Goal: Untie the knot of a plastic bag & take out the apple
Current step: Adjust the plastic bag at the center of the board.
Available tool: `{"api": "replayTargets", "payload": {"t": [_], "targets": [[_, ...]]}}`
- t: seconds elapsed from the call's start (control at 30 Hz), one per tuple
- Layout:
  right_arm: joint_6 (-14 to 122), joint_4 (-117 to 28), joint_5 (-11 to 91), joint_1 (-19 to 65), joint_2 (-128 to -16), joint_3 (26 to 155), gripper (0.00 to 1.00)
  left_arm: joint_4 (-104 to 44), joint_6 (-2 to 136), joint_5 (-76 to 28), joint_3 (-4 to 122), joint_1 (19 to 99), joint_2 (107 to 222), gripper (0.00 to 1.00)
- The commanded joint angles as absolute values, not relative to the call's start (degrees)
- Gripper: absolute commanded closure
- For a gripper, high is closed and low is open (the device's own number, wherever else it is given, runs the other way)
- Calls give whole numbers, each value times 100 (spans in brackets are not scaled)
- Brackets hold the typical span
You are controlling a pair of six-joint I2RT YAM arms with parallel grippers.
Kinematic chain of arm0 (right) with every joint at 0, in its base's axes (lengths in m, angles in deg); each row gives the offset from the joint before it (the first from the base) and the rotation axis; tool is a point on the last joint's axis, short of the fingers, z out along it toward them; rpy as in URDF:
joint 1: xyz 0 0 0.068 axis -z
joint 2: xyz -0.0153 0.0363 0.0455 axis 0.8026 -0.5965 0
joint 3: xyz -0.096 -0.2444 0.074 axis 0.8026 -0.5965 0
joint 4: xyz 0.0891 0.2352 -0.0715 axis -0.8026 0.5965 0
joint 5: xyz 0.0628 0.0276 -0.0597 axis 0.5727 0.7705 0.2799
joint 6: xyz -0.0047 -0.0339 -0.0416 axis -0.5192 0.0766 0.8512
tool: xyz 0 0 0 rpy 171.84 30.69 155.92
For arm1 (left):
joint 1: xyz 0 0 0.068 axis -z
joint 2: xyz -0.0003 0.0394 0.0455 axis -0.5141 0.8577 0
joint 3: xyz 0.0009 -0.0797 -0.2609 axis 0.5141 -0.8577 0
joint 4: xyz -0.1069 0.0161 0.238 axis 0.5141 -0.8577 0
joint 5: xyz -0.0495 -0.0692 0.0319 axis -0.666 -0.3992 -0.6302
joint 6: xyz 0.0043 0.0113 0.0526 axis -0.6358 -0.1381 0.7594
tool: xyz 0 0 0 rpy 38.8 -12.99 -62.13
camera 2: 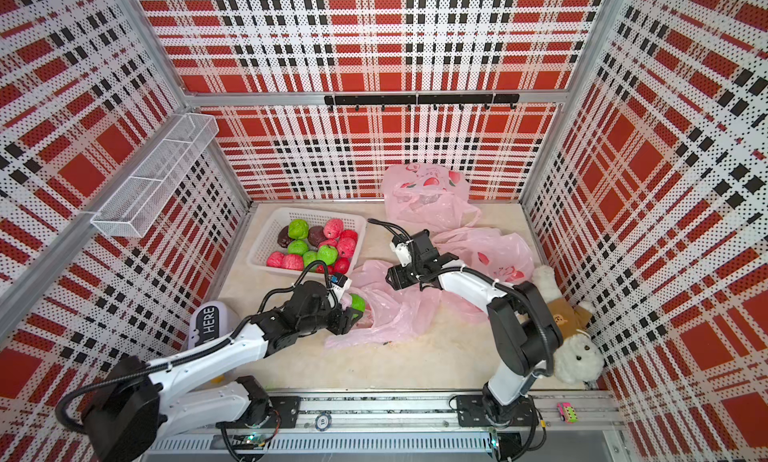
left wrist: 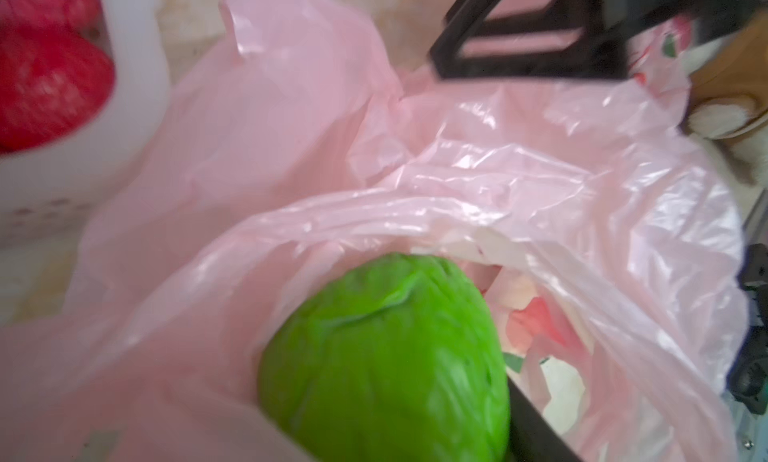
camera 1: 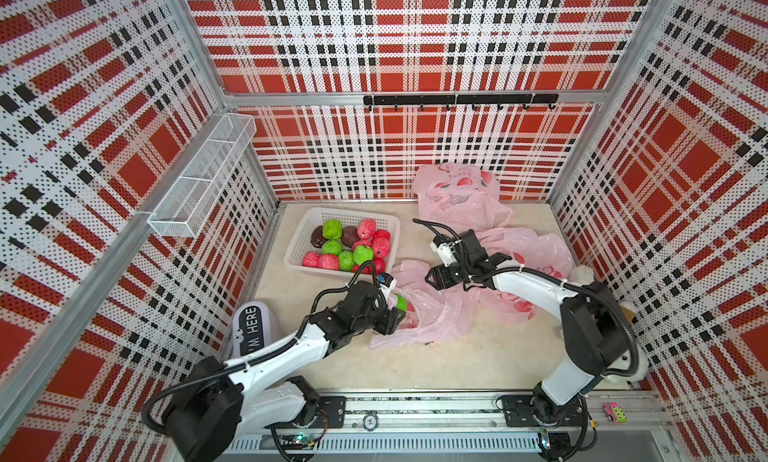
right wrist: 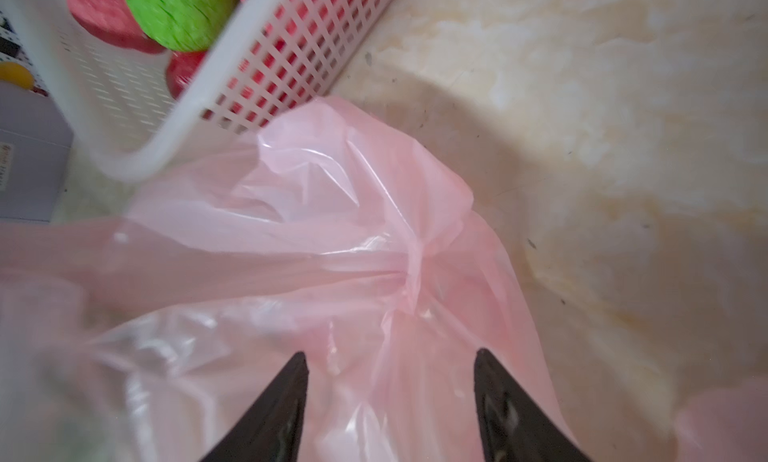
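- My left end effector (camera 1: 395,312) sits at the near end of the pink bag (camera 1: 432,318), with the green apple (camera 1: 401,302) at its tip. It looks pinched on the apple rather than on the film.
- The left wrist view shows what the top views cannot. The apple (left wrist: 386,364) fills the space close under the camera, one dark finger (left wrist: 528,418) lies against its side, and the bag's open mouth (left wrist: 415,223) curls round it.
- I judge the apple is not yet clear of the bag. The pull should go back toward the left arm, away from the film.
- The bag's long axis runs across the worktop (camera 1: 457,364) from the left end effector toward the right arm.
- The fruit basket (camera 1: 297,239) stands just beyond the bag, nearer the left arm.
- My right end effector (right wrist: 390,356) is spread over bunched film and grips nothing.
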State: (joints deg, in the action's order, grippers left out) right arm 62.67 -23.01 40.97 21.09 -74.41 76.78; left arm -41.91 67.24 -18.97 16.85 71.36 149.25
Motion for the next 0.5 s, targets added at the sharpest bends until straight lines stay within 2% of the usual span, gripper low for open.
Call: {"api": "replayTargets", "payload": {"t": [0.0, 0.13, 0.27, 0.47], "targets": [[6127, -2207, 3513, 1821, -6796, 7590, 32, -4396, 6401, -1723, 1825, 7059, 15173, 41], [5857, -2240, 3141, 1246, -6474, 7364, 31, -4405, 6285, -1704, 1894, 7029, 15453, 37], [5292, -3032, 3232, 721, -6521, 6836, 30, -4371, 6209, -1799, 1920, 6961, 15618, 35], [4398, -4211, 3535, 614, -7159, 6188, 28, -4415, 6109, -1889, 1875, 6782, 15686, 26]]}}
